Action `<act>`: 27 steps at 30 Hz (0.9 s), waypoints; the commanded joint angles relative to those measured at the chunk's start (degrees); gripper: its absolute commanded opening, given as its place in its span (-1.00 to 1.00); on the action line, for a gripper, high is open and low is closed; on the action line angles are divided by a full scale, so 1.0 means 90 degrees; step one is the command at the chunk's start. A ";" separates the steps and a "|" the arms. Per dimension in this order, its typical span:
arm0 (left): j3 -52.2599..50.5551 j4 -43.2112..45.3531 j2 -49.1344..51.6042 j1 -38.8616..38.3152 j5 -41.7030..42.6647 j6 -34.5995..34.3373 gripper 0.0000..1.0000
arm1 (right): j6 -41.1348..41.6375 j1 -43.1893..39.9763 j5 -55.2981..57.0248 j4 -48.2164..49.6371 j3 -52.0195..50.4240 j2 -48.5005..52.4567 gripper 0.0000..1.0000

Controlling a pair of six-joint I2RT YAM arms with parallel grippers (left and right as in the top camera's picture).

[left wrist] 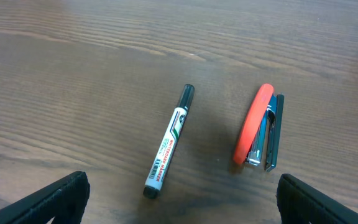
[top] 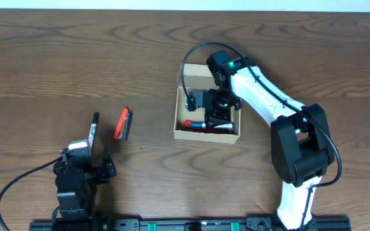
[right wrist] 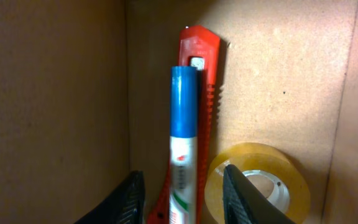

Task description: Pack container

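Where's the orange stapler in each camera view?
Overhead: the orange stapler lies on the table, left of the container.
Left wrist: orange stapler right of centre.
Right wrist: not in it.
Shared landmark: the black marker lying just left of it, in overhead and left wrist.

Item 1: black marker (left wrist: pixel 169 142), on desk (left wrist: pixel 73 74). White label w/ red print lengthwise, reads approx. "WHITEBOARD MARKER"; green-red logo toward far end; barcode-like stripes toward near end.
Item 2: blue marker (right wrist: pixel 183 155), in container (right wrist: pixel 55 93). White label w/ red-green logo; lettering too blurred to read.
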 commanded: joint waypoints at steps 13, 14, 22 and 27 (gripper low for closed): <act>0.0109 0.0078 0.0005 -0.0019 0.0029 -0.0330 0.90 | 0.1190 0.0007 -0.0027 -0.0262 0.1132 -0.0476 0.37; 0.0126 0.0073 0.0005 -0.0019 0.0034 -0.0559 0.90 | 0.1372 -0.0024 0.0002 -0.0321 0.1297 -0.0546 0.97; 0.1175 -0.0053 0.0940 -0.0019 0.0481 -0.0996 0.91 | 0.3252 -0.0911 0.0160 -0.0680 0.2256 -0.1139 0.98; 0.2759 -0.0554 0.3332 -0.0019 0.0471 -0.0799 0.90 | 0.3939 -0.1953 0.0185 -0.0619 0.2261 -0.1472 0.98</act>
